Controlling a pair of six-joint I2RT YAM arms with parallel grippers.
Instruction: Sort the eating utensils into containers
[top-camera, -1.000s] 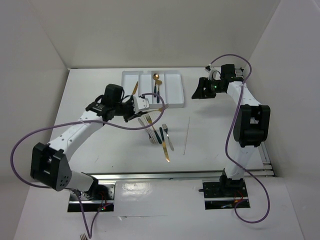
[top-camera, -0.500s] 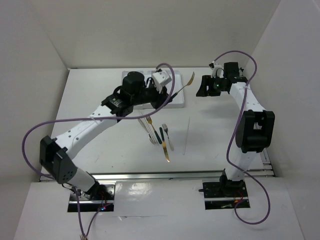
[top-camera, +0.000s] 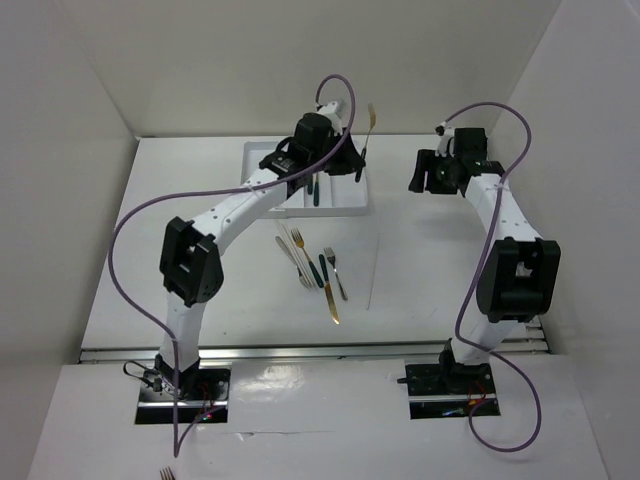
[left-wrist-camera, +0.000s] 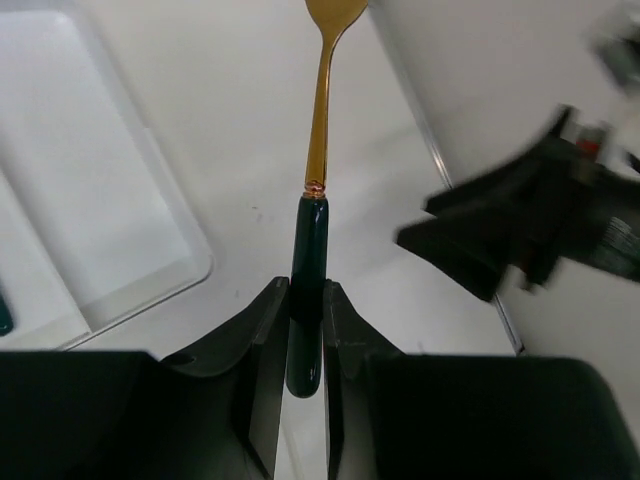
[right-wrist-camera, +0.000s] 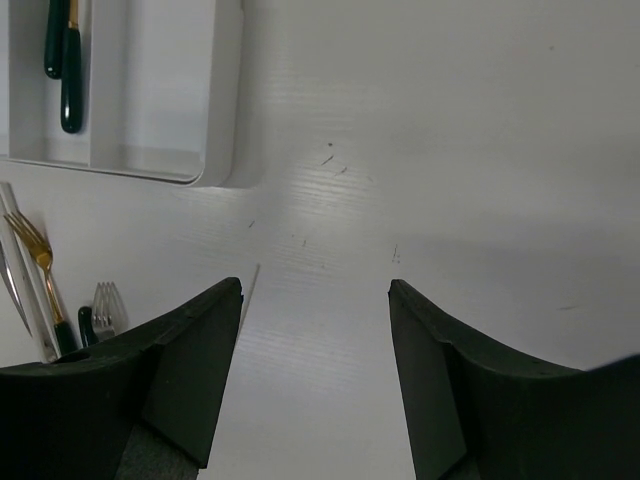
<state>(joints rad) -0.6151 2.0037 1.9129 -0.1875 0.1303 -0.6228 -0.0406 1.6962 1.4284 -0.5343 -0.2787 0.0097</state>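
Note:
My left gripper is shut on the dark teal handle of a gold utensil. It holds the utensil in the air over the right end of the white tray, with the head pointing away. In the left wrist view the handle sits clamped between the pads of my left gripper, and the tray's rim lies to the left. My right gripper is open and empty to the right of the tray, also seen in its own view. Several forks and knives lie mid-table.
A thin pale stick lies right of the utensil pile, and shows by the right gripper's left finger. Teal-handled utensils lie in one tray compartment. White walls enclose the table at the back and on both sides.
My left arm has swung right and farther back over the tray, carrying the gold utensil, which now points away. My right gripper has shifted slightly right.

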